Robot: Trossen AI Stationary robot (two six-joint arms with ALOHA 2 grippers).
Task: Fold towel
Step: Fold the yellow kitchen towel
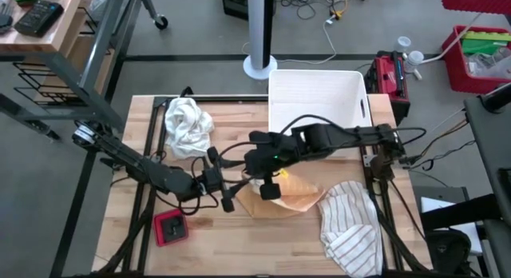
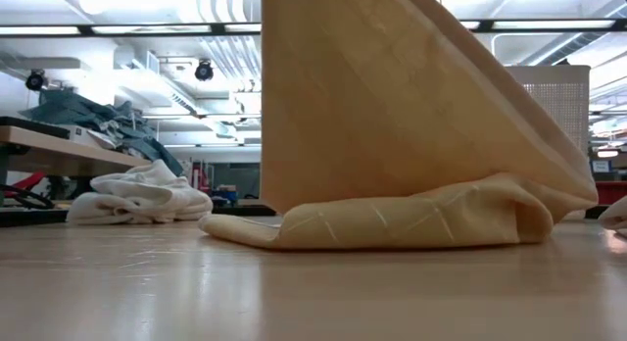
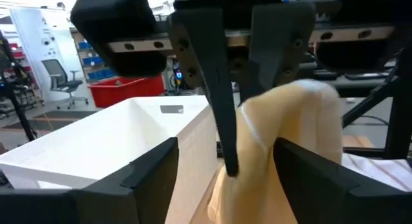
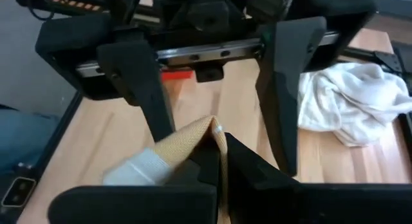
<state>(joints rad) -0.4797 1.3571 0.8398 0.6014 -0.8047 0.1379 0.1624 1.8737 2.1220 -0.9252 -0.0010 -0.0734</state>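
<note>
Towel hangs pinched in right pincer; left pincer open beside it

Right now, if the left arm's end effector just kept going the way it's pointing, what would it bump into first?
Most likely the tan towel held up by the right end effector, directly ahead of the open left end effector. The white bin lies beyond; depth is unclear.

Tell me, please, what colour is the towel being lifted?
Tan with thin pale lines, clearest in the low view: the towel.

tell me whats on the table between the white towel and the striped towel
In the high view, the tan towel lies between the white towel and striped towel, with both grippers over it.
</note>
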